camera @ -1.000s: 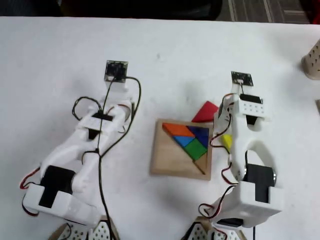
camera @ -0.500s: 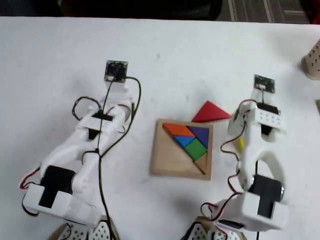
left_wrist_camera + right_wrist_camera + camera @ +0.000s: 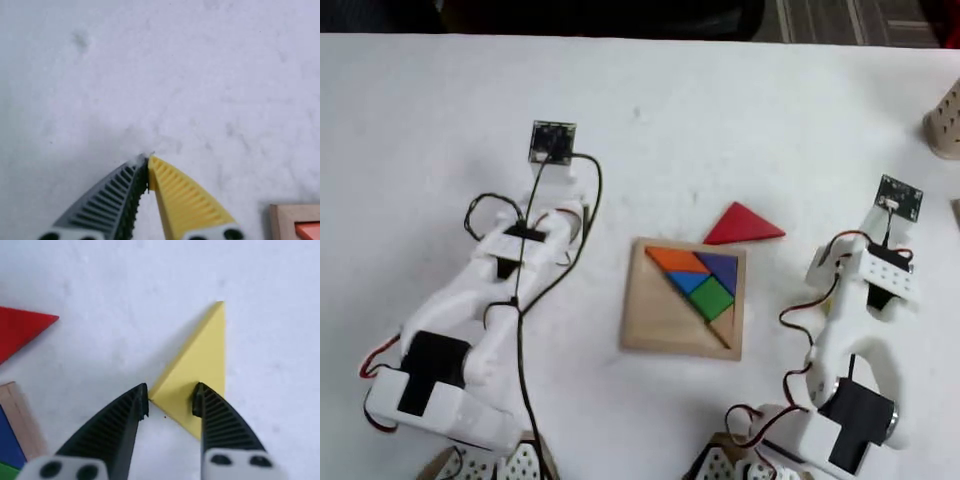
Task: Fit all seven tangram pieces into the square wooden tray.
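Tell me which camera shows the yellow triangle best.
The right wrist view: the yellow triangle lies nearly whole on the table, one corner between the right gripper's open fingers. In the high view the right arm sits over it. The left wrist view faces bare table and a corner of the tray.

Two arms (image 3: 470, 320), one gripper each: left gripper (image 3: 148, 162), right gripper (image 3: 170, 397). One square wooden tray (image 3: 655, 325). Seven coloured tangram pieces: orange (image 3: 675, 259), purple (image 3: 722, 268), blue (image 3: 688, 283), green (image 3: 715, 298), brown, one yellow triangle (image 3: 200, 370) between the right gripper's tips, one red triangle (image 3: 20, 332) off beside it.
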Controlling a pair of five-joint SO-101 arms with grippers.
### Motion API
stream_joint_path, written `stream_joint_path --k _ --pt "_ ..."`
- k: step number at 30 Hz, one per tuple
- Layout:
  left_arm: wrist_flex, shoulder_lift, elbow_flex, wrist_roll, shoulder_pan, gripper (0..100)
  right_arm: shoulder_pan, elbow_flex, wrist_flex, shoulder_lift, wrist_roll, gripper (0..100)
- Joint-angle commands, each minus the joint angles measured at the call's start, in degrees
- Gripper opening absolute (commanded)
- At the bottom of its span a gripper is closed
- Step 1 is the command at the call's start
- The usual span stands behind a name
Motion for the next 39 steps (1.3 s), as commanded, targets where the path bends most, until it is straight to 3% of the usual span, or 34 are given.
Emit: stream_joint_path --k 1,6,16,27,30,39 --pt "-1.41 -0.48 -2.99 -0.53 1.27 3 2.77 0.35 -0.66 -2.77 1.05 7.7" --pt "-1.41 -0.48 -3.16 -0.53 1.19 3 4.35 1.41 -2.51 -2.86 -0.70 1.5" --pt "-1.49 -0.40 -3.34 -0.53 1.10 3 7.87 2.81 -3.38 -3.38 -0.62 1.6" --pt "-1.58 -0.40 -3.34 -0.53 1.10 3 11.56 16.18 -4.00 -22.99 1.76 4.6" --pt "-1.58 -0.57 -3.25 -0.53 1.10 3 12.79 17.05 -3.91 -23.08 2.99 8.3" --pt "-1.49 -0.57 -3.25 -0.53 1.10 3 15.96 17.67 -3.47 -23.16 3.16 6.8"
